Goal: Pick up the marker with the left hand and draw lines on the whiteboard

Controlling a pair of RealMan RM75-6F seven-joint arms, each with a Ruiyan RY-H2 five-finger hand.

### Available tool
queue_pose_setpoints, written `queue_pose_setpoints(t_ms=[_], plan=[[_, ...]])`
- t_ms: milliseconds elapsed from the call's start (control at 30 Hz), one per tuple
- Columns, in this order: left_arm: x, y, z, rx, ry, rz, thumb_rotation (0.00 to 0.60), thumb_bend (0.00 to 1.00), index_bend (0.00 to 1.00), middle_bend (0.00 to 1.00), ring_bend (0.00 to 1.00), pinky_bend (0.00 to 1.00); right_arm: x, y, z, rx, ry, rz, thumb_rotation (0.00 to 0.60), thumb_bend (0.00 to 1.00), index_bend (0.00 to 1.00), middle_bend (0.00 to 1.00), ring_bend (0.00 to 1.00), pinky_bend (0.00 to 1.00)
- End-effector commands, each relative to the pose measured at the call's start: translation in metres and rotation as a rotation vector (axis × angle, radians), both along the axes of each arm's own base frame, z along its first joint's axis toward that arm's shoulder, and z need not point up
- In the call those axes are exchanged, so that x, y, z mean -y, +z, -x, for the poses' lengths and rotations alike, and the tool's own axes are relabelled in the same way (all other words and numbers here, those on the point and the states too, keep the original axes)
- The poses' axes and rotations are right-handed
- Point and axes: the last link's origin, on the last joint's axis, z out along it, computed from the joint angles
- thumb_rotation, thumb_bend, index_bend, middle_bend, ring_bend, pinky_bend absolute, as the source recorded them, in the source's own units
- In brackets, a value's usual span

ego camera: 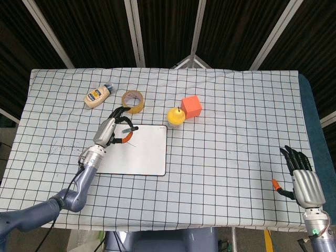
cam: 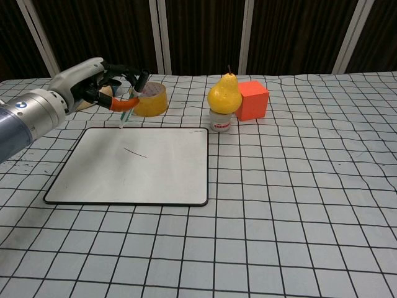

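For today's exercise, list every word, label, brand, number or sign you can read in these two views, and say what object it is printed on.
No text here can be read for certain.
Squeeze bottle: blue oval label, too small to read.
Small jar under the pear: red band of print, blurred.
Left arm's wrist cuff: a small blue mark, unreadable.
Whiteboard: one drawn line, no writing.

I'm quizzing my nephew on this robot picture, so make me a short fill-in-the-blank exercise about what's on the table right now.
1. The left hand holds a ____.
2. The whiteboard bears one short dark ____.
3. The yellow pear stands on a small white ____.
4. Right of the pear sits an orange ____.

Missing words: marker; line; jar; cube
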Motion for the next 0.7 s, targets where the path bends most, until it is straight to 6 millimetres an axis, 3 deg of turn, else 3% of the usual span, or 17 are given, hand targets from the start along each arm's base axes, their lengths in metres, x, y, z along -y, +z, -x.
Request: queue_pose_setpoints(t_ms=[33,467,700], plan=[[0.008,-0.014,-0.01,-0.001,-0.009,0.04,0.6,0.54,0.69,0.11,0.0,0.08,0.0,0.0,0.0,0.001,-0.001,0.001,0.6,0.32,0.0,0.0,0.0,0.01],[0.021,-0.047,-0.05,-0.008,-0.058,0.096,0.6,0.54,0.69,0.11,0.0,0.08,0.0,0.002,0.002,0.006,-0.002,0.002,0.6,0.32,0.0,0.0,0.0,0.01],[0.022,-0.053,-0.056,-0.015,-0.049,0.104,0.6,0.54,0.69,0.11,0.0,0.08,0.0,0.002,0.002,0.008,-0.002,0.001,0.6,0.32,0.0,0.0,0.0,0.01]])
